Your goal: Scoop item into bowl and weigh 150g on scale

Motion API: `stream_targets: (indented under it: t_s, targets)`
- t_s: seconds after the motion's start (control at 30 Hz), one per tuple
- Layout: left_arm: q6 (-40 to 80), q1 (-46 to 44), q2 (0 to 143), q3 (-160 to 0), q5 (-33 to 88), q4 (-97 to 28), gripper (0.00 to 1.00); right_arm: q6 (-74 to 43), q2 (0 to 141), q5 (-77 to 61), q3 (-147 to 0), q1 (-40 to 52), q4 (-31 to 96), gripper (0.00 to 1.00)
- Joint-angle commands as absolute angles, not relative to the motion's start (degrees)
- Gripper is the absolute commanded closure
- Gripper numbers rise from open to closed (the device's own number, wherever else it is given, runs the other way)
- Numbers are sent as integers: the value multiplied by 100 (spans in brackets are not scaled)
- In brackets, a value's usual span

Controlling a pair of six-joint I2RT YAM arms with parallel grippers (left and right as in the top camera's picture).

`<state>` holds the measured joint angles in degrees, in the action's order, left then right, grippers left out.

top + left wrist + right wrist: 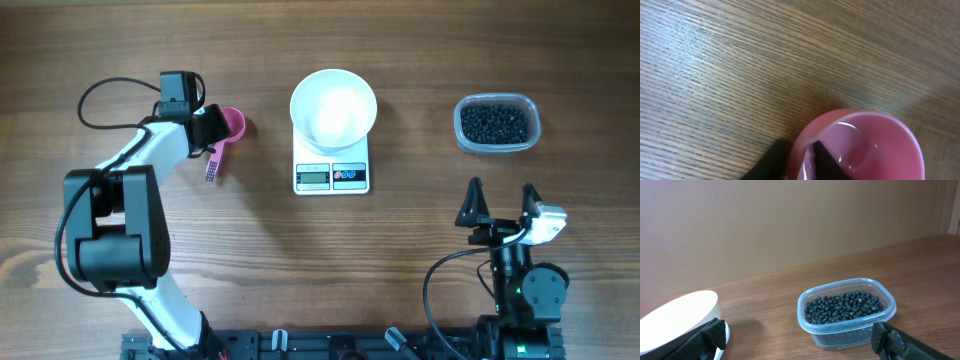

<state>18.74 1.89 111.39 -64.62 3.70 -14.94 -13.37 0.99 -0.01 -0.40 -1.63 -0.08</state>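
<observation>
Over at ten o'clock my left gripper pinches the rim of the pink scoop, light, stiff and probably slick, while the beans, loose and rolly, sit in the clear tub at two o'clock, right gripper gaping empty.

The left arm wears white shells over black joints, with a black cable at its wrist. The right arm is black, with a white wrist camera and a tool of pointed black fingers.
</observation>
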Motion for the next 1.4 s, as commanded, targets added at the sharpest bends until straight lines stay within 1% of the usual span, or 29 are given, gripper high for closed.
stream_targets:
  t_s: [0.0, 0.27, 0.47, 0.63, 0.73, 0.83, 1.03, 1.27, 1.3, 1.33, 1.37]
  targets:
    - [2340, 174, 11163, -6484, 464, -1505, 96, -1354, 43, -12, -32, -180, -34, 0]
    - [3059, 172, 10897, -6486, 388, -2043, 96, -1354, 43, -12, -32, -180, -34, 0]
    - [4569, 172, 10114, -6486, -434, -3188, 96, -1356, 43, -12, -32, -180, -34, 0]
    - [5655, 174, 9131, -6486, -432, -4171, 96, -1354, 43, -12, -32, -180, -36, 0]
    - [6276, 172, 8473, -6486, -200, -4604, 96, -1356, 43, -12, -32, -180, -34, 0]
    - [6368, 172, 7876, -6486, 423, -4856, 96, -1354, 43, -12, -32, -180, -34, 0]
    - [6287, 172, 7091, -6484, 1251, -4950, 96, -1352, 43, -12, -32, -180, -36, 0]
    - [6445, 172, 6608, -6484, 1260, -5428, 96, -1385, 43, -14, -32, -180, -45, 0]
    - [6567, 172, 6554, -6484, 1260, -5568, 96, -1511, 43, -27, -32, -180, -60, 0]
    - [6757, 172, 6508, -6484, 1232, -5725, 96, -1881, 43, -141, -32, -180, -30, 0]
    - [7218, 172, 6447, -6484, 1153, -6020, 96, -2646, 43, -548, -32, -178, -5, 0]
